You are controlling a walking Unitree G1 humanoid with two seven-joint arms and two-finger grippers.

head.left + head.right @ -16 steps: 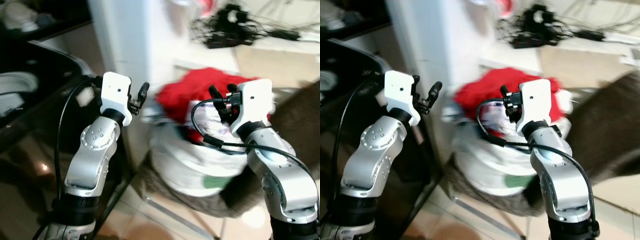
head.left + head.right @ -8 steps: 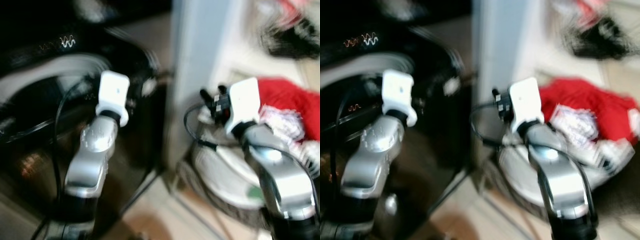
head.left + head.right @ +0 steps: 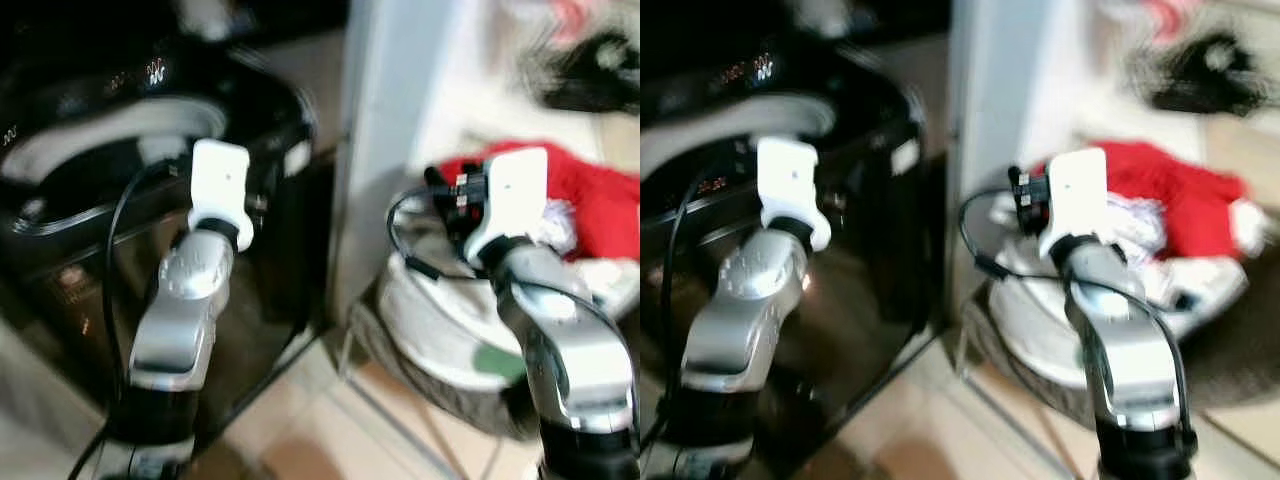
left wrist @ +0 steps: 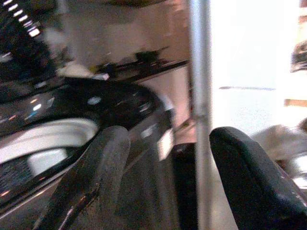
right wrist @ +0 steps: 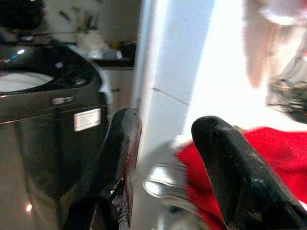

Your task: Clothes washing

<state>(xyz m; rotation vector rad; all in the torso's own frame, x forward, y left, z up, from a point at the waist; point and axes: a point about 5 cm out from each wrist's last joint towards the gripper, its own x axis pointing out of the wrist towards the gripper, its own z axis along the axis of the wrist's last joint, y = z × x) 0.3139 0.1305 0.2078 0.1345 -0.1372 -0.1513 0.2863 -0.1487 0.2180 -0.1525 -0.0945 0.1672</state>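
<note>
A black top-loading washing machine (image 3: 120,150) stands at the left, its white-rimmed opening facing up. The left gripper (image 4: 168,182) is raised in front of the machine, fingers spread apart and holding nothing. A white pillar (image 3: 385,130) rises between the machine and the laundry. The right gripper (image 5: 165,167) is held up near the pillar, fingers likewise parted and empty. Just beyond, a white laundry basket (image 3: 440,320) sits on a brown padded chair, heaped with red clothes (image 3: 590,195) and pale garments.

washing machine (image 5: 53,110) label sticker (image 5: 87,119), text seemingly too blurred to read
</note>
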